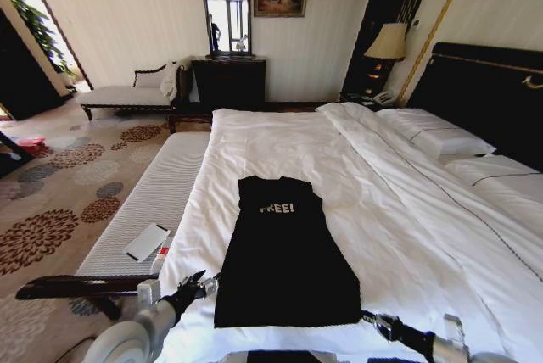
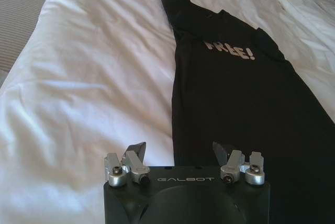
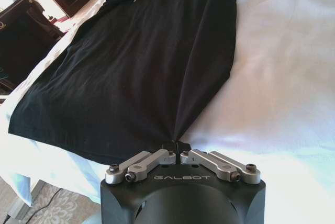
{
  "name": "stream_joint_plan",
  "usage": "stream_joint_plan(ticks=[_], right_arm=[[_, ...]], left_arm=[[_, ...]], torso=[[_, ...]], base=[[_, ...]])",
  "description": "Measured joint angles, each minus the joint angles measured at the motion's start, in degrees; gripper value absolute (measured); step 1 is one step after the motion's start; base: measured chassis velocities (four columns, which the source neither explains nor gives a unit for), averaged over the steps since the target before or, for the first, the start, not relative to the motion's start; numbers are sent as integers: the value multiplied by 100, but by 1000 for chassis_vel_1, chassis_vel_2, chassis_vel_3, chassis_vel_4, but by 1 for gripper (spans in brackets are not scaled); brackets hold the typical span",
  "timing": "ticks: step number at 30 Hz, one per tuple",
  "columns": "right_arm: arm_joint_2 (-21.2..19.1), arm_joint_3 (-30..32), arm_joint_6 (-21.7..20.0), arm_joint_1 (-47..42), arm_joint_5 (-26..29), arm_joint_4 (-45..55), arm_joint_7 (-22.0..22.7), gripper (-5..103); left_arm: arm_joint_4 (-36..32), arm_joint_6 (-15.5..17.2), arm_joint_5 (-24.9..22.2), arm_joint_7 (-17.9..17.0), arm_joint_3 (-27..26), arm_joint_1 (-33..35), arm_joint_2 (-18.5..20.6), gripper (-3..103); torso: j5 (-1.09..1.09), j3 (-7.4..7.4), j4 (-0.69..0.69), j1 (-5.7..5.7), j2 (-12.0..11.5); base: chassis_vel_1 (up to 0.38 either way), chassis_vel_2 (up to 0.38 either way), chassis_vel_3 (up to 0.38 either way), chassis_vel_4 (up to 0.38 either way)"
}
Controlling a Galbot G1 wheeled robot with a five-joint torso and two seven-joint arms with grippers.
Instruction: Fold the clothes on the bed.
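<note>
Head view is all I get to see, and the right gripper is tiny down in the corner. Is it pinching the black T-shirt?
Observer: Yes. In the right wrist view the right gripper is shut on the T-shirt at its near corner, and the fabric bunches into a point there.
Operator: Is the left one holding it too?
Observer: No. The left gripper is open, its fingers spread above the shirt's edge, with nothing between them.
Operator: Can you read the letters from there?
Observer: Yes, the left wrist view shows "FREE!" on the chest, further up the white duvet.
</note>
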Motion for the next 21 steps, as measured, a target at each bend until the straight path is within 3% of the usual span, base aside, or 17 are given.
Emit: stream_joint_plan(ticks=[5,14,21], right_arm=[[57,16,22,-24,-55,5,4,0],[69,90,42,-55,-70,36,25,0],[96,95,76,-75,-84,6,20,0]], left_arm=[[-23,16,-16,182,-191,394,22,74],[160,104,-64,666,-76,890,104,78],[432,87,-26,770,349,600,44,78]], torso=[[0,0,-1,0,0],[0,0,-1,0,0],[-1,0,-1,0,0]], base=[[0,0,0,0],[0,0,0,0],[0,0,0,0]])
